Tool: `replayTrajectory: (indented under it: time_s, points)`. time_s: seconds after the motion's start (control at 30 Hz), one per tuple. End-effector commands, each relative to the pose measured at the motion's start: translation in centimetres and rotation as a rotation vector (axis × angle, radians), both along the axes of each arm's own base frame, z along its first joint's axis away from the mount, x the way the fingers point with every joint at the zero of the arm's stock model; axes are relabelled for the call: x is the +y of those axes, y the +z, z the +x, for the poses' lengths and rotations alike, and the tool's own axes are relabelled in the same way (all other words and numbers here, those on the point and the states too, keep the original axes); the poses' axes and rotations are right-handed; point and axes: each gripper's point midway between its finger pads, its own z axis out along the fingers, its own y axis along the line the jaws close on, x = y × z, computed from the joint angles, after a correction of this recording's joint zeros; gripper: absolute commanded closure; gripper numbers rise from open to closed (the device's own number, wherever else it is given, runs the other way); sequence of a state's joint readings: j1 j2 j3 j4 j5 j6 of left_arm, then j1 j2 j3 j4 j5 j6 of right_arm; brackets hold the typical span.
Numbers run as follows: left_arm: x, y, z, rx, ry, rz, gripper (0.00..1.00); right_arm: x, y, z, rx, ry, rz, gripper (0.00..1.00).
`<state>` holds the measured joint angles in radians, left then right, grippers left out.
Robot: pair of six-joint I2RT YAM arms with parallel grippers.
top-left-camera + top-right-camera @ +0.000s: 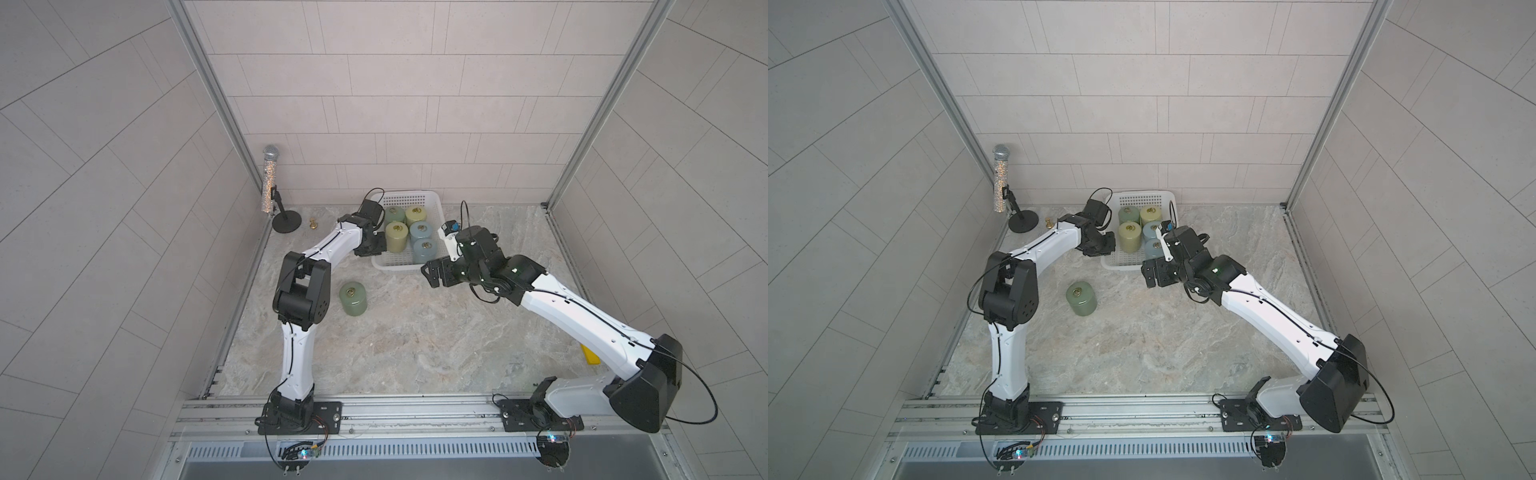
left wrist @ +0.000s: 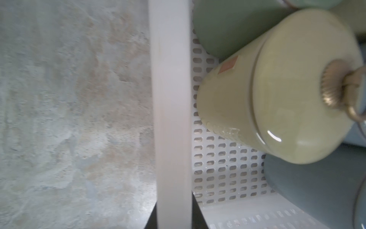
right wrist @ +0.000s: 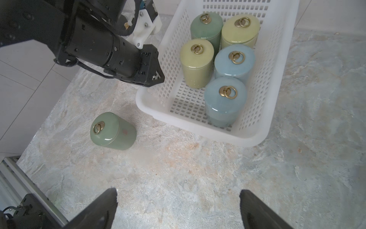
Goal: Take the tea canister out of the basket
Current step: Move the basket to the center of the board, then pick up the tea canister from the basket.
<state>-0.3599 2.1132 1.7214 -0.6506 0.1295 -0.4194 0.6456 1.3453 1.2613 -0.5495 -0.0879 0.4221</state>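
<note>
Now | approach | your left jaws pinch basket (image 3: 144, 105) rim | right jaws spread, empty | next: straddle blue canister (image 3: 225, 103) ahead

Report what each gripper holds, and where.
Left gripper clamps the basket by its side rim. Right gripper is open, holding nothing.

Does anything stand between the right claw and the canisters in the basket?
Only the near wall of the basket lies between the open right claw and the closest blue canister. From above, nothing covers the canisters.
</note>
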Motion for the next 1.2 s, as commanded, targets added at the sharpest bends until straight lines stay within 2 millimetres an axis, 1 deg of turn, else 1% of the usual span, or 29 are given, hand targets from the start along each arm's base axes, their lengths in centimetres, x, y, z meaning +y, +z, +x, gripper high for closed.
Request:
replayTrajectory:
  time_s: [0.0, 0.13, 0.23, 0.3, 0.4, 0.43, 0.47, 0.53, 0.6, 0.63, 0.67, 0.7, 0.73, 0.77, 0.8, 0.97, 1.07, 1.17]
  points:
    - [-2.1, -3.1, -5.3, 0.145, -0.136, 0.039, 0.96, -1.7, 0.5, 0.1, -0.020, -0.068, -0.010, 0.00]
    - [-2.6, -3.4, -6.1, 0.155, -0.104, 0.020, 0.96, -2.4, 0.0, 0.6, -0.003, -0.108, -0.026, 0.00]
    - [-2.5, -3.6, -5.8, 0.152, -0.049, 0.013, 0.96, -3.2, -0.8, 1.3, 0.022, -0.158, -0.054, 0.00]
    - [-2.9, -3.6, -5.5, 0.150, -0.016, -0.015, 0.96, -3.7, -1.4, 1.9, 0.040, -0.192, -0.065, 0.00]
    - [-3.3, -3.5, -5.4, 0.135, 0.014, -0.040, 0.96, -4.0, -2.3, 2.9, 0.071, -0.215, -0.077, 0.00]
    - [-3.3, -3.4, -5.3, 0.132, 0.020, -0.049, 0.93, -4.2, -2.7, 3.2, 0.086, -0.223, -0.085, 0.00]
    - [-3.4, -3.3, -5.4, 0.132, 0.024, -0.053, 0.85, -4.1, -3.0, 3.5, 0.096, -0.223, -0.094, 0.00]
    - [-3.4, -2.8, -5.5, 0.129, 0.023, -0.062, 0.77, -4.0, -3.9, 4.0, 0.120, -0.219, -0.107, 0.00]
    - [-3.3, -1.9, -5.5, 0.114, 0.025, -0.068, 0.58, -3.8, -4.8, 4.6, 0.145, -0.225, -0.122, 0.00]
    - [-3.1, -1.2, -5.4, 0.100, 0.027, -0.064, 0.49, -3.9, -5.3, 4.8, 0.165, -0.232, -0.127, 0.00]
    - [-2.8, -0.4, -5.4, 0.079, 0.030, -0.057, 0.38, -3.9, -5.9, 5.1, 0.180, -0.239, -0.133, 0.00]
    - [-2.5, 0.4, -5.4, 0.065, 0.032, -0.058, 0.31, -3.9, -6.3, 5.4, 0.190, -0.244, -0.141, 0.00]
    - [-2.2, 1.4, -5.4, 0.049, 0.034, -0.061, 0.16, -3.9, -6.8, 5.6, 0.201, -0.247, -0.152, 0.00]
    - [-1.8, 2.4, -5.4, 0.034, 0.039, -0.068, 0.03, -3.9, -7.2, 5.9, 0.210, -0.248, -0.160, 0.01]
    - [-1.4, 3.3, -5.4, 0.022, 0.043, -0.071, 0.00, -3.9, -7.7, 6.0, 0.222, -0.251, -0.173, 0.02]
    - [0.2, 8.2, -6.5, -0.061, 0.033, -0.098, 0.00, -4.3, -10.0, 7.2, 0.282, -0.266, -0.224, 0.00]
    - [1.4, 10.3, -7.2, -0.103, 0.052, -0.104, 0.00, -4.6, -10.9, 7.9, 0.313, -0.278, -0.252, 0.00]
    - [1.8, 11.6, -8.3, -0.127, 0.046, -0.149, 0.00, -4.8, -12.0, 8.8, 0.348, -0.285, -0.274, 0.02]
